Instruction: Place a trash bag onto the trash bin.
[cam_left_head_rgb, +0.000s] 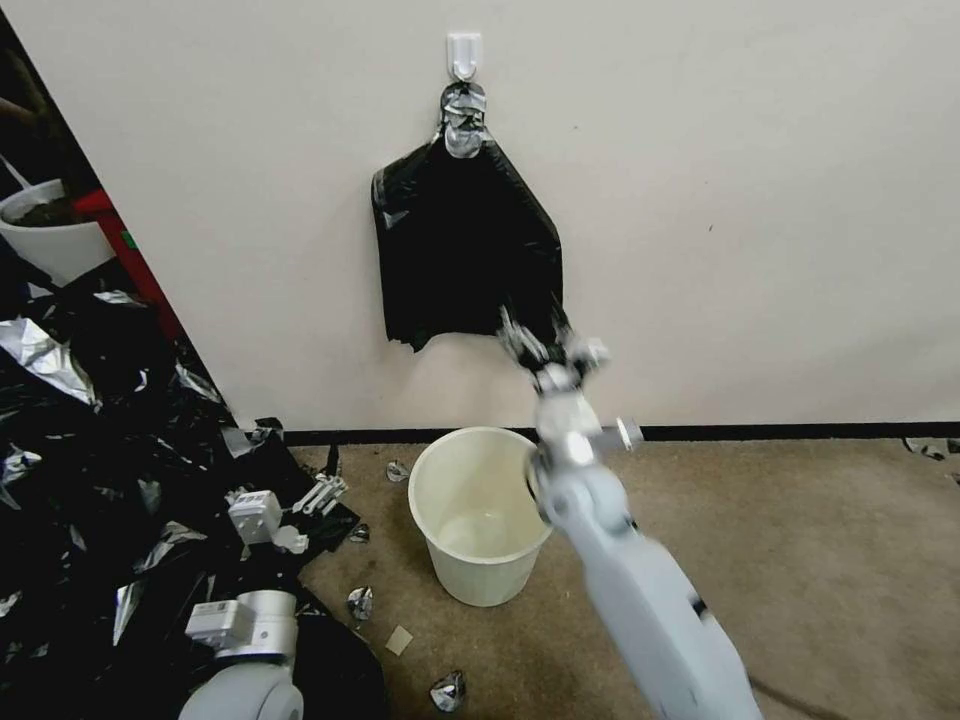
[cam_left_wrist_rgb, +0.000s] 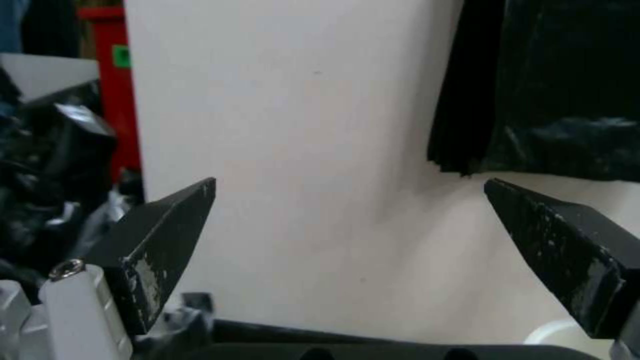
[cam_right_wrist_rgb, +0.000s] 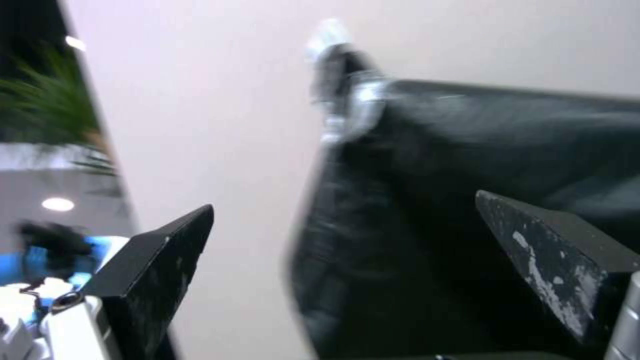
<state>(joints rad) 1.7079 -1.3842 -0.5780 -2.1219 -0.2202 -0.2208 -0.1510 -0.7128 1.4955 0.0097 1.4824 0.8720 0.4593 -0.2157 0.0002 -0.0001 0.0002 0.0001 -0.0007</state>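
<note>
Stack of black trash bags (cam_left_head_rgb: 465, 245) hangs by its taped neck from a wall hook (cam_left_head_rgb: 463, 52), above the cream trash bin (cam_left_head_rgb: 480, 515) on the carpet. Right pincer (cam_left_head_rgb: 548, 345) is raised to the stack's lower right corner, jaws wide apart, probably gripping nothing yet. Left pincer (cam_left_wrist_rgb: 350, 235) is low at near left, open and empty. Floor right of the bin is open; plastic scraps (cam_left_head_rgb: 90, 450) crowd the left.
</note>
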